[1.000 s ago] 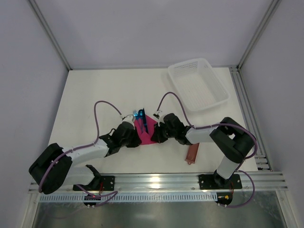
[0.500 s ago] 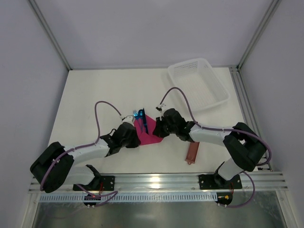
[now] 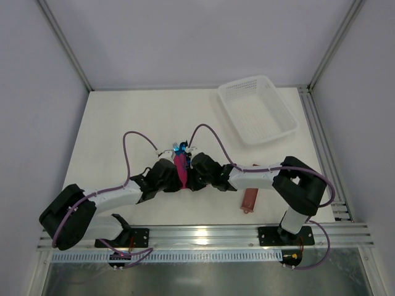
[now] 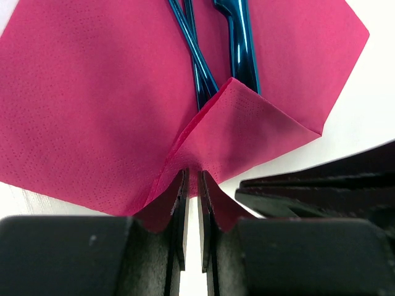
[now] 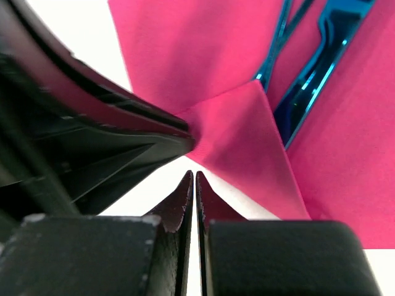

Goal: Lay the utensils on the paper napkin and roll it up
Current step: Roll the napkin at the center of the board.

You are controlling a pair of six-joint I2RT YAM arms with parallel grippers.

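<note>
Now my left gripper pinches a corner of the napkin, folded over the utensils lying on it; my right gripper sits closed beside that fold.

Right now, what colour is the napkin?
The napkin is magenta pink, clearest in the left wrist view.

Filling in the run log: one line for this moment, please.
phase: corner folded | left claw: shut on paper napkin edge | right claw: shut, beside fold | utensils: on napkin, near ends under folded corner
</note>
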